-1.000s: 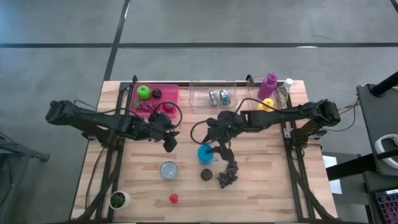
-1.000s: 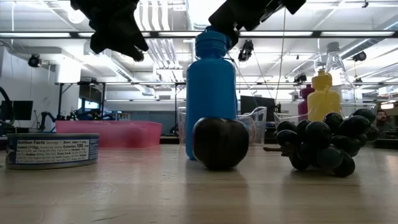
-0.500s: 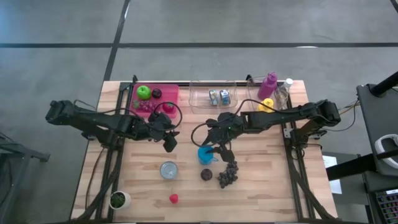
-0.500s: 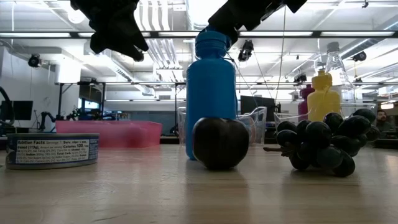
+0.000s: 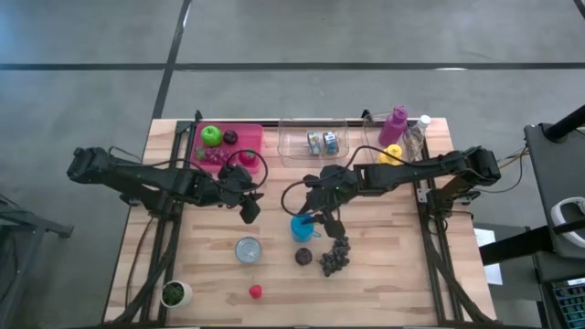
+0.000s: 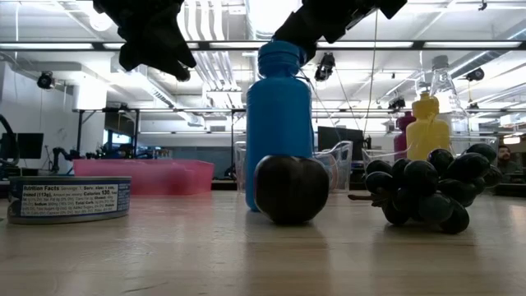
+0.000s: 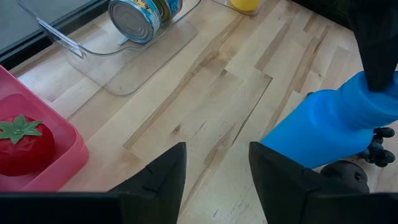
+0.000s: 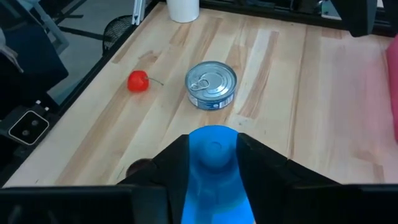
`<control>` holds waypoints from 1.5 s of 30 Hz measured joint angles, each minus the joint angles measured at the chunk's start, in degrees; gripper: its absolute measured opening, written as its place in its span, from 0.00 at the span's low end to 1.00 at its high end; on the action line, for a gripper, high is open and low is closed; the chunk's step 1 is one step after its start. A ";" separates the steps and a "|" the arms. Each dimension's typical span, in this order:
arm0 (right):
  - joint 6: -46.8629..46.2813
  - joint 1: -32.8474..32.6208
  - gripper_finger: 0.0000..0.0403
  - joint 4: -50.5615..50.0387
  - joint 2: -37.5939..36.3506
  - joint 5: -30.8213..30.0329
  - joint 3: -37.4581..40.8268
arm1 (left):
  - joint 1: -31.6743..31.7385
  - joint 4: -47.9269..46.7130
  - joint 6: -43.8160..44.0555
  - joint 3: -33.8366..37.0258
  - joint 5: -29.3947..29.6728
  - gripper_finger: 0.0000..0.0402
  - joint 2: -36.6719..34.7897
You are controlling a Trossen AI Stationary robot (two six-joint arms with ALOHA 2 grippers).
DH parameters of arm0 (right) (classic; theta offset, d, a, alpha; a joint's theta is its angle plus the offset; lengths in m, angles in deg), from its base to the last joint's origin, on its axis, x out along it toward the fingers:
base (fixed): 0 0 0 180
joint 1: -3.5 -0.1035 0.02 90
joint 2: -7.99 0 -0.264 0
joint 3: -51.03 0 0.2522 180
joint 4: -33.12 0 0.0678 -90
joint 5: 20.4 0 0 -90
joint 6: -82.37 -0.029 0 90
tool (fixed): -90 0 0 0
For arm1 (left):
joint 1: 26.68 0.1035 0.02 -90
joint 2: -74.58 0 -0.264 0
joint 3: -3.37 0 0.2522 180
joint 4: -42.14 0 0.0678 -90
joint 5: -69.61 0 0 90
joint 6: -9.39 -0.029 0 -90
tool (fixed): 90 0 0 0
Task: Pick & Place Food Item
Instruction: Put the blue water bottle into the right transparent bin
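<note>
The right gripper (image 8: 212, 163) straddles the blue bottle's (image 8: 211, 180) neck, seemingly clamping it for lifting, bottle upright mid-table (image 5: 384, 247) beside the plum (image 6: 290, 189); the left gripper (image 7: 214, 168) hovers empty, parted.

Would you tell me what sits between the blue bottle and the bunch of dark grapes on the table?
In the low view, a dark plum stands just in front of the blue bottle, with bare wood between it and the grapes. The high view agrees.
</note>
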 joint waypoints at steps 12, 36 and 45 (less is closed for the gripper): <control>-0.02 0.02 0.21 0.61 -0.02 0.02 0.52 | 0.00 0.00 0.07 0.00 0.00 0.44 0.00; 0.09 0.01 0.17 0.41 -0.02 -0.43 0.34 | 0.00 -0.02 0.04 0.00 0.00 0.45 -0.02; 0.07 0.02 0.16 -0.87 -1.21 -1.64 0.32 | 0.00 0.00 0.04 0.00 -0.02 0.43 0.00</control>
